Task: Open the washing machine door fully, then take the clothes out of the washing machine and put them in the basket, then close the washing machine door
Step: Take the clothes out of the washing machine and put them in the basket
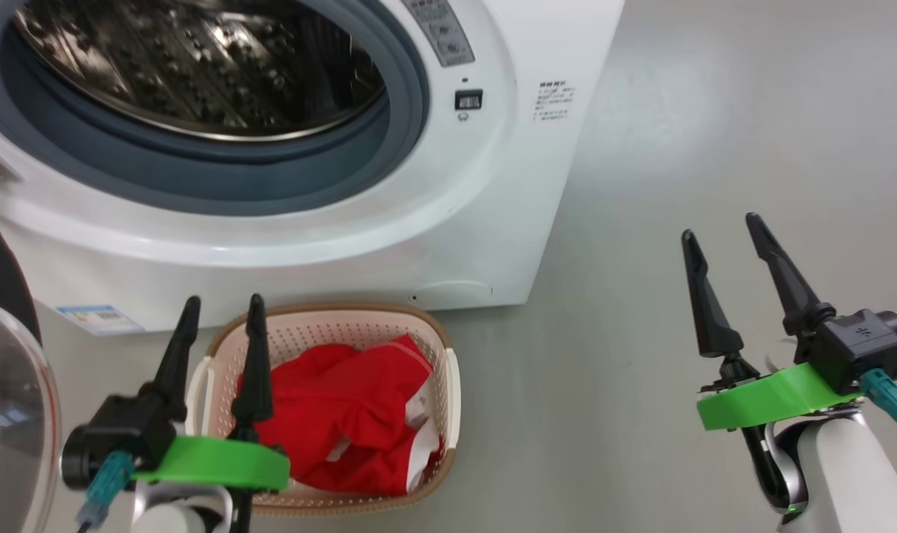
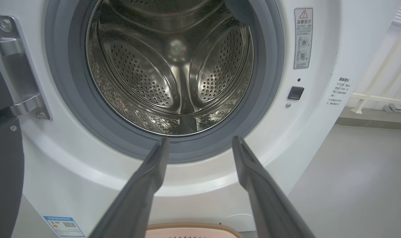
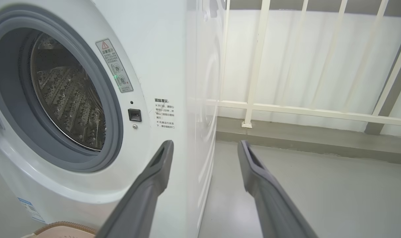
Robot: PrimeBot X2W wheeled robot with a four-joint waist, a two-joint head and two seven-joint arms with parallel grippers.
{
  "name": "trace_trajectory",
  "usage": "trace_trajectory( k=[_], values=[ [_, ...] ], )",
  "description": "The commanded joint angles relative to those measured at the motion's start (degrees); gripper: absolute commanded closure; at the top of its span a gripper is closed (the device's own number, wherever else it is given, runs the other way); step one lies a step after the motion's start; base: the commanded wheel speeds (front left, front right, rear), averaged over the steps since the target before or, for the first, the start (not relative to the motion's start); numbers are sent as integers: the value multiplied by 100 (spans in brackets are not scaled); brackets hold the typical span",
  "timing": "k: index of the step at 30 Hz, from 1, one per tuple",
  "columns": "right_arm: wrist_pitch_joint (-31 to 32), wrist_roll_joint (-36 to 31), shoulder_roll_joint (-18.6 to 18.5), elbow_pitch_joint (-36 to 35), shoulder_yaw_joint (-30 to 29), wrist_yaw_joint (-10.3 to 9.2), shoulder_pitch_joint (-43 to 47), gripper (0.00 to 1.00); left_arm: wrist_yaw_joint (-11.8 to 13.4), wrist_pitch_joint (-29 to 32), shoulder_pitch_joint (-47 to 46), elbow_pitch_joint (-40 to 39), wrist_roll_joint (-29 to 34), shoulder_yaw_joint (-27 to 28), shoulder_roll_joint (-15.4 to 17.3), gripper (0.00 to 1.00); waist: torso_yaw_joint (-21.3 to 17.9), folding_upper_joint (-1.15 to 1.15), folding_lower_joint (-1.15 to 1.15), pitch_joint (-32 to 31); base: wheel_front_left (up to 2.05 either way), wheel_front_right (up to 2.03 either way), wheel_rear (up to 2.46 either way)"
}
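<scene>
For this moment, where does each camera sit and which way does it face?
Head view: on the head, looking forward and down at the washing machine and the basket holding the clothes; left end effector and right end effector show, open.
Left wrist view: on the left wrist, facing straight into the steel drum; its own fingers show.
Right wrist view: on the right wrist, facing the machine's right front corner and a white railing; own fingers show.
Shared: all three see the drum opening.
</scene>
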Motion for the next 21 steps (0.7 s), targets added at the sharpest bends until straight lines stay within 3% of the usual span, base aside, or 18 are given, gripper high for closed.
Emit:
trace_trajectory(
  k=[1, 21],
  values=[
    [-36, -78, 7, -179, 62, 36, 93, 0, 30, -44, 115, -252, 56, 230, 66, 0, -7, 0, 0, -231, 0, 0, 0],
    [-36, -51, 7, -291, -11, 36, 470, 0, 85, -45, 926, -847, 250, 518, 150, 0, -178, 0, 0, -812, 0, 0, 0]
  ],
)
